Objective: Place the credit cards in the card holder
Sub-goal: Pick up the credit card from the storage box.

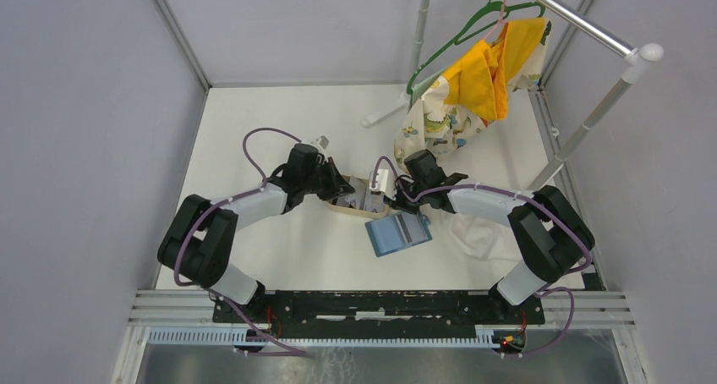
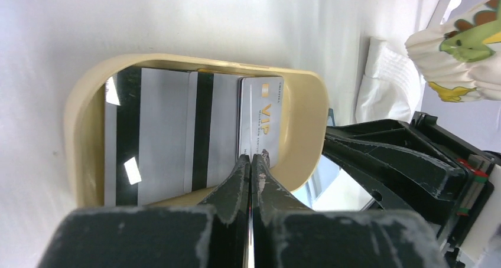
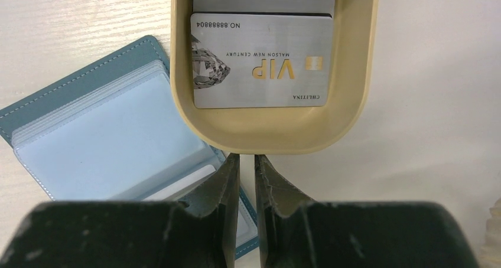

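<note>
From above, a tan tray (image 1: 359, 216) sits mid-bench (image 1: 287, 249) between the two arms. The cards (image 1: 365, 200) lie inside it, too small here to tell apart. The blue wallet (image 1: 397, 234) lies open on the bench, touching the tray's near right end. The left pincer (image 1: 345, 189) reaches to the tray from the left and the right pincer (image 1: 396, 202) from the right. A white cloth (image 1: 484, 236) lies under the right arm. A clothes rack (image 1: 583, 20) at the far right carries a yellow garment (image 1: 490, 71) on a green hanger.

In the left wrist view, the left pincer is pressed together. Its tips sit at the near edge of a silver card (image 2: 263, 114) marked VIP. Whether they actually nip that card or only hover at its edge I cannot tell from this angle. Beside the silver card, two pale cards, each with a black stripe (image 2: 159, 138), fill most of the tray. The right arm's black wrist shows just past the tray's right wall.

In the right wrist view, the right pincer is slightly parted with nothing between its fingers (image 3: 227, 173). Its tips are just outside the tray's near wall, over the wallet's edge. The silver card lies flat on top of other cards in the tray. The wallet's clear sleeves face up, to the left of the tray and partly under it.
</note>
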`<state>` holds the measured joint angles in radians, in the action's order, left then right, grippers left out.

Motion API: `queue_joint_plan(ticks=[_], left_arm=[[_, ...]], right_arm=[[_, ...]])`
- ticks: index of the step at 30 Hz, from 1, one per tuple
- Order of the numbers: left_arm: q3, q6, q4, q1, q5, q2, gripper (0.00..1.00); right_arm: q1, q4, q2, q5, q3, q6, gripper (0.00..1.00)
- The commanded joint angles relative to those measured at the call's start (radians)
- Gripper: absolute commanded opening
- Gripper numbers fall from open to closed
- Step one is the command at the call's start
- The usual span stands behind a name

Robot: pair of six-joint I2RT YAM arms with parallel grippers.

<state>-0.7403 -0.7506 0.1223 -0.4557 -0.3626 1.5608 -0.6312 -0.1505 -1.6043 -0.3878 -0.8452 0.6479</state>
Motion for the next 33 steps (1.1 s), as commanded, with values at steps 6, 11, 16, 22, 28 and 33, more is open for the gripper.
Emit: queue_joint_plan(ticks=[6, 11, 16, 22, 28, 33], left_arm=[[-0.018, 0.090, -0.148, 0.004, 0.118, -0.173, 0.02], [0.024, 0.108, -0.130, 0.004, 0.097, -0.280, 0.02], [0.170, 0.081, 0.077, 0.003, -0.021, -0.450, 0.02], [0.396, -0.016, 0.389, -0.008, -0.088, -0.712, 0.02], [0.499, -0.039, 0.536, -0.073, -0.018, -0.928, 0.02], [0.541, -0.033, 0.647, -0.154, 0.049, -0.955, 0.02]], right_arm=[[-0.004, -0.001, 0.083, -0.012, -0.017, 0.032, 0.21], [-0.003, -0.063, 0.150, -0.073, -0.014, 0.096, 0.23], [0.007, -0.124, 0.259, -0.194, 0.004, 0.167, 0.33], [0.067, -0.146, 0.345, -0.467, 0.013, 0.156, 0.43], [0.108, -0.056, 0.384, -0.686, 0.071, 0.064, 0.50], [0.109, 0.184, 0.386, -0.785, 0.148, -0.177, 0.53]])
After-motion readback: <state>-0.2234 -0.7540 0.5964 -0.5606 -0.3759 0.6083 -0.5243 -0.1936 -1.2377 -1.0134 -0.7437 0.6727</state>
